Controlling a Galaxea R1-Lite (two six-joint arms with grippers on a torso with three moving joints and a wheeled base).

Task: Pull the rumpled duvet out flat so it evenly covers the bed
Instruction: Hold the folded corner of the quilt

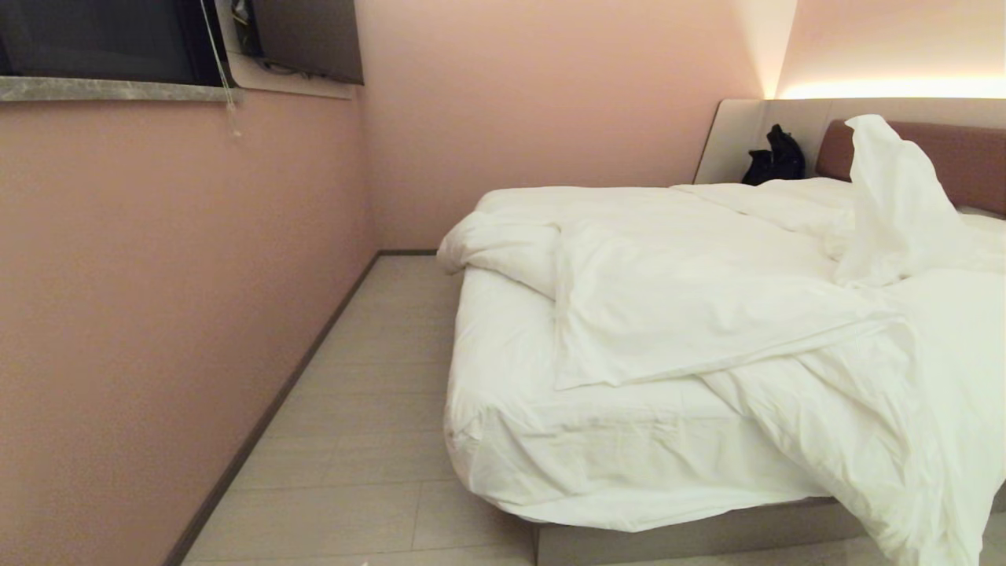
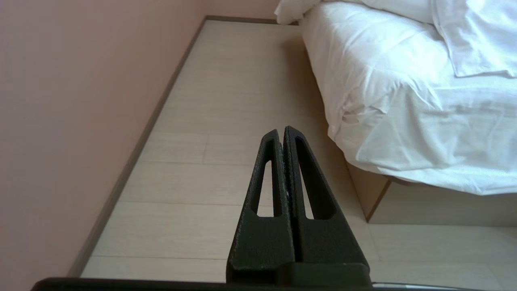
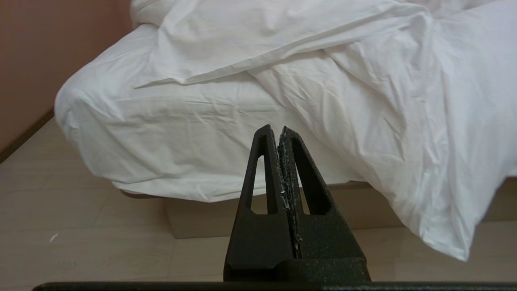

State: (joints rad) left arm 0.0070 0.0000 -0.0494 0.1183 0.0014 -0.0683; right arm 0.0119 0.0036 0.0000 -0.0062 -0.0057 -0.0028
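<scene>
The bed (image 1: 519,440) fills the right half of the head view, its sheeted corner nearest me. The white duvet (image 1: 707,306) lies rumpled across it, folded back on itself, bunched high near the brown headboard (image 1: 959,153) and spilling over the foot edge at the right (image 3: 436,161). Neither arm shows in the head view. My left gripper (image 2: 282,131) is shut and empty, hanging over the floor beside the bed's corner (image 2: 363,121). My right gripper (image 3: 275,129) is shut and empty too, pointing at the mattress side, short of the hanging duvet.
A pink wall (image 1: 157,314) runs along the left, leaving a strip of pale floor (image 1: 369,409) between it and the bed. A dark window (image 1: 94,35) sits high on that wall. A black object (image 1: 776,157) rests by the headboard surround. The plinth base (image 3: 202,218) shows under the mattress.
</scene>
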